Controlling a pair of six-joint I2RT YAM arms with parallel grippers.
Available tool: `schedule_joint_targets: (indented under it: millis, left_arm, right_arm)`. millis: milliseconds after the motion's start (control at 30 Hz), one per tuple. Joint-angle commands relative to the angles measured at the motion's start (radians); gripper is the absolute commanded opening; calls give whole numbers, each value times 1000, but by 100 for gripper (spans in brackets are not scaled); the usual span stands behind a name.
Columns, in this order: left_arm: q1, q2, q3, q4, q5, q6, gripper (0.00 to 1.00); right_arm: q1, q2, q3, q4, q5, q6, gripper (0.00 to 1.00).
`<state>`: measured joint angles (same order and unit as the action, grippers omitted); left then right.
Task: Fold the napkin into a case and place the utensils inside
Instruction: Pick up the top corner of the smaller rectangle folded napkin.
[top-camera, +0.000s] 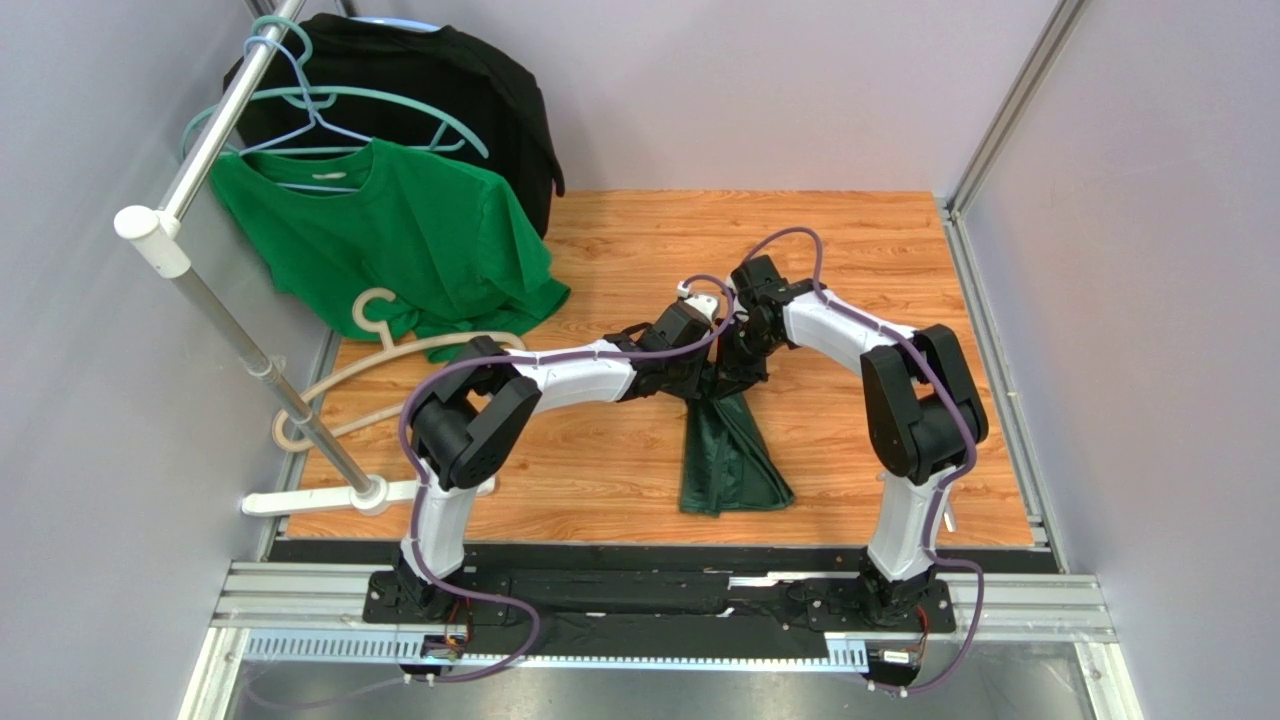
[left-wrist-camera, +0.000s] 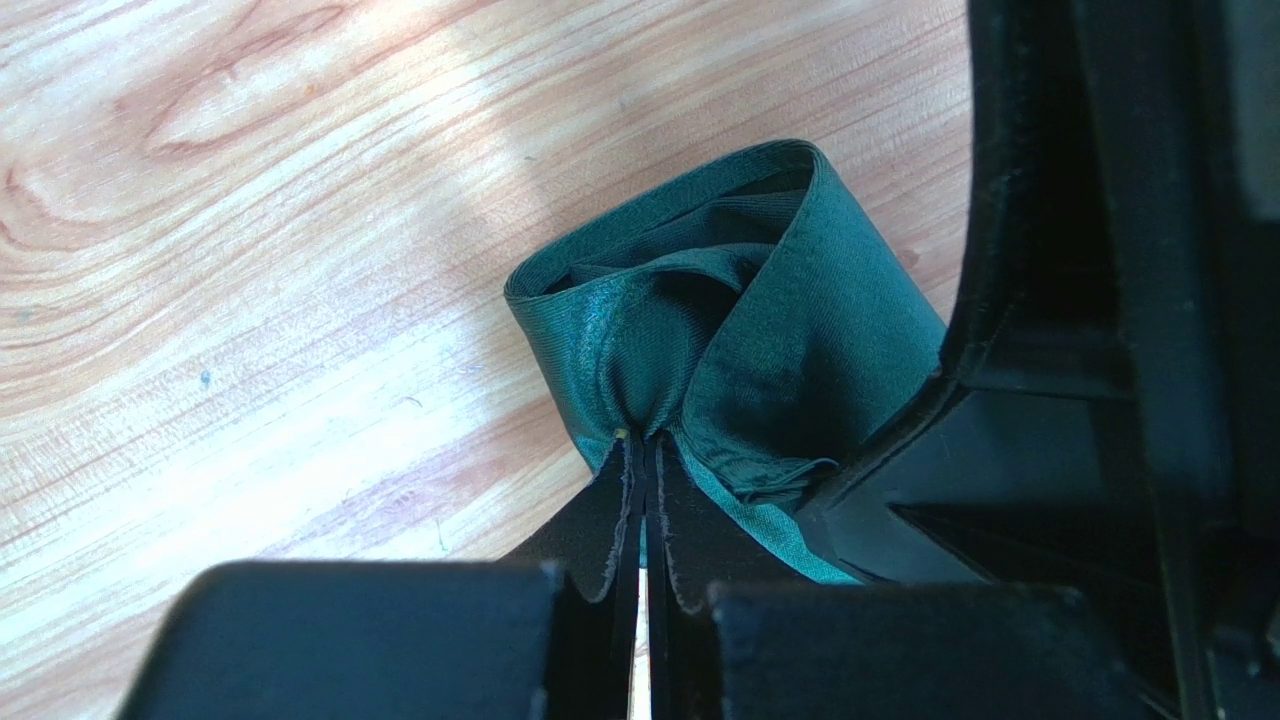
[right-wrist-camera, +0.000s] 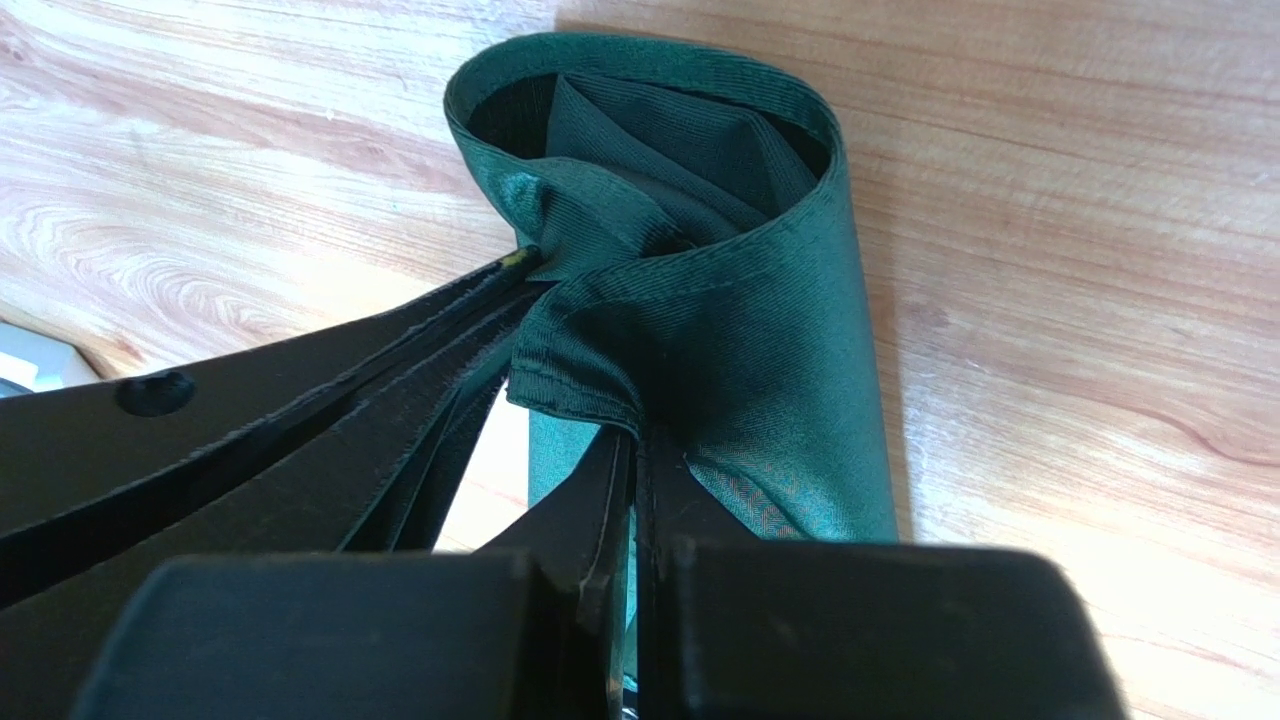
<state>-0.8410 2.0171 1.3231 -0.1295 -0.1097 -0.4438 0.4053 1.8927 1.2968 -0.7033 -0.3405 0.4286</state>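
napkin (top-camera: 732, 458): mid-counter (top-camera: 842, 270), lying with its far end pinched by both hands | left hand (left-wrist-camera: 643, 465): clamped on its top fold | right hand (right-wrist-camera: 639, 450): clamped just beside | handling: likely light, limp, slippery; grip hemmed corners

Nothing to read here: not a word, label, brand mark, number or sign was legible in any of the three views.
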Motion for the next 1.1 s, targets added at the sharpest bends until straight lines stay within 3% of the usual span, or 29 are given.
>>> schedule_joint_targets:
  millis: [0,300,667,767,800,1067]
  left_arm:
    - [6,-54,-7,62,2,-24,0]
    - [6,-132,-120,207,5,-41,0]
    - [6,-139,-145,242,22,-62,0]
    - [6,-138,-134,220,27,-52,4]
    - [6,-136,-137,220,25,-49,9]
    - [8,-107,-116,177,19,-24,13]
  right_arm:
    - [7,-29,2,-18,11,-13,0]
    - [12,-7,-10,4,1,27,0]
    - [32,0,-39,19,44,45,0]
    - [24,-21,-51,24,70,47,0]
    - [20,-23,-53,25,69,48,0]
    - [-5,-37,-19,-16,67,9,0]
